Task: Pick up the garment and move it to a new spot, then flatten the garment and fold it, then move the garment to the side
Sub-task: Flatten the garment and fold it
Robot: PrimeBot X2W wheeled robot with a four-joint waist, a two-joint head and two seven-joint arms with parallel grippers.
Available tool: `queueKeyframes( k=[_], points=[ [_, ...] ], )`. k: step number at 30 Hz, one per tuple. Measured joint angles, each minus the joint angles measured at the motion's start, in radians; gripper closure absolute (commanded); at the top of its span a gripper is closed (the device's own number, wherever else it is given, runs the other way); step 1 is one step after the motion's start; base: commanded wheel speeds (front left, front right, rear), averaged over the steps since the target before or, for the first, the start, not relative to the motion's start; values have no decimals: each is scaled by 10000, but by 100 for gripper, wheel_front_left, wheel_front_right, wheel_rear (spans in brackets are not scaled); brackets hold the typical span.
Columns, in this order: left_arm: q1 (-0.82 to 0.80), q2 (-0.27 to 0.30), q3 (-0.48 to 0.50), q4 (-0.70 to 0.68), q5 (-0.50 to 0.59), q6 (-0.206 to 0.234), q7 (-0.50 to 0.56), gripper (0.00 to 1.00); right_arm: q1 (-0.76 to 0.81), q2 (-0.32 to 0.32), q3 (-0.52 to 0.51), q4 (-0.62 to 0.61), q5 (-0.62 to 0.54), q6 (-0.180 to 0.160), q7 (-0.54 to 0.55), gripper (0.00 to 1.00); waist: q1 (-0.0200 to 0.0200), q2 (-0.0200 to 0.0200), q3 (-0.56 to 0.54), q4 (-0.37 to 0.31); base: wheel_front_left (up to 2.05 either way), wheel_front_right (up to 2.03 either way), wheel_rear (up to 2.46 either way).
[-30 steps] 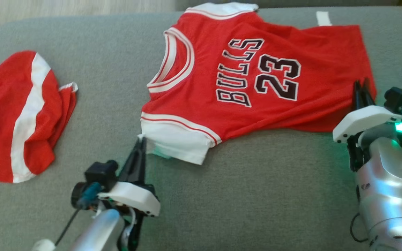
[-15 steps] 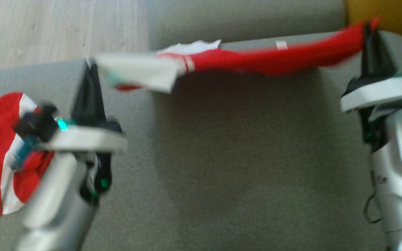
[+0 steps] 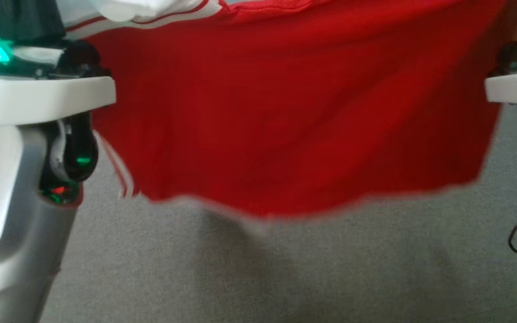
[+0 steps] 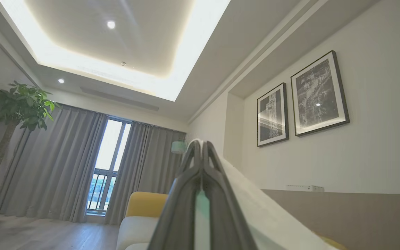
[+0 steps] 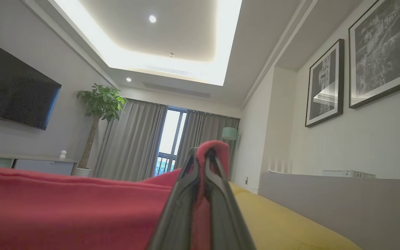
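The garment [image 3: 294, 112], a red jersey with white trim, hangs as a wide sheet above the grey sofa seat [image 3: 285, 278], stretched between my two arms. Its lower hem is blurred. My left arm [image 3: 38, 96] stands at the left edge and my right arm [image 3: 516, 87] at the right edge, with the fingertips above the top of the head view. In the left wrist view my left gripper [image 4: 200, 147] is shut on the garment's white sleeve [image 4: 255, 208]. In the right wrist view my right gripper [image 5: 205, 154] is shut on a red corner of the garment [image 5: 64, 208].
A yellow cushion [image 5: 290, 225] and the grey sofa back [image 5: 325, 208] lie to the right of the right gripper. A yellow armchair [image 4: 144, 205], a potted plant [image 5: 99, 104] and a wall television [image 5: 12, 93] stand farther off in the room.
The garment lay flat on the sofa a few seconds ago. Both grippers have raised it by its near edge, and it now hangs close before the head camera, whose view has also shifted.
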Motion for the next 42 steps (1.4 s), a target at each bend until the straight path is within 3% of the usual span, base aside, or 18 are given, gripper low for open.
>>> queueKeyframes(
  k=[8, 12, 15, 16, 19, 23, 27, 30, 36, 42],
  points=[
    [-152, 669, 2, -1030, 36, 138, 1250, 100, 666, -48, -313, -1402, 2, 0, 1352, 100, 0, 0, 322, 25, 0, 0, 0],
    [-927, 1129, -148, -42, 46, -366, 1774, 100, 368, -56, -73, -1078, 146, 0, 1557, 100, 2, 0, 885, -7, 0, 0, 0],
    [-2064, 1223, -437, 1072, 236, -897, 2023, 100, -574, -61, 226, -144, 324, 0, 1540, 100, 3, 0, 1510, -42, 0, 0, 0],
    [-3059, 1208, -581, 1952, 314, -1290, 2115, 100, -1611, -75, 410, 746, 443, 0, 1396, 100, 4, 0, 2005, -60, 0, 0, 0],
    [-4842, 1212, -575, 3419, 614, -1753, 1981, 100, -3650, -430, 920, 2326, 506, 0, 865, 100, 5, 0, 2834, -68, 0, 0, 0],
    [-7078, 1189, -499, 5532, 1016, -2194, 1221, 100, -6487, -497, 911, 4610, 314, 0, -336, 100, 8, -1, 3919, -49, 0, 0, 0],
    [-8302, 930, -518, 7022, 1350, -2508, 328, 100, -8198, -249, 439, 6472, 130, 2, -1505, 100, 8, -1, 4733, 55, 0, 0, 0],
    [-8490, 537, -619, 7846, 1457, -2721, -393, 100, -8426, -230, 734, 7426, 31, 2, -2013, 100, 7, -1, 5016, 273, 0, 0, 0],
    [-8472, 305, -938, 8512, 1546, -3139, -1183, 100, -8275, -182, 1198, 8389, 96, 2, -2291, 100, 2, -1, 5244, 598, 0, 0, 0],
    [-7132, 127, -1327, 9028, 1415, -3340, -1304, 100, -6627, -251, 1682, 9166, 593, 2, -2345, 100, 2, -1, 5106, 763, 0, 0, 0]
  ],
)
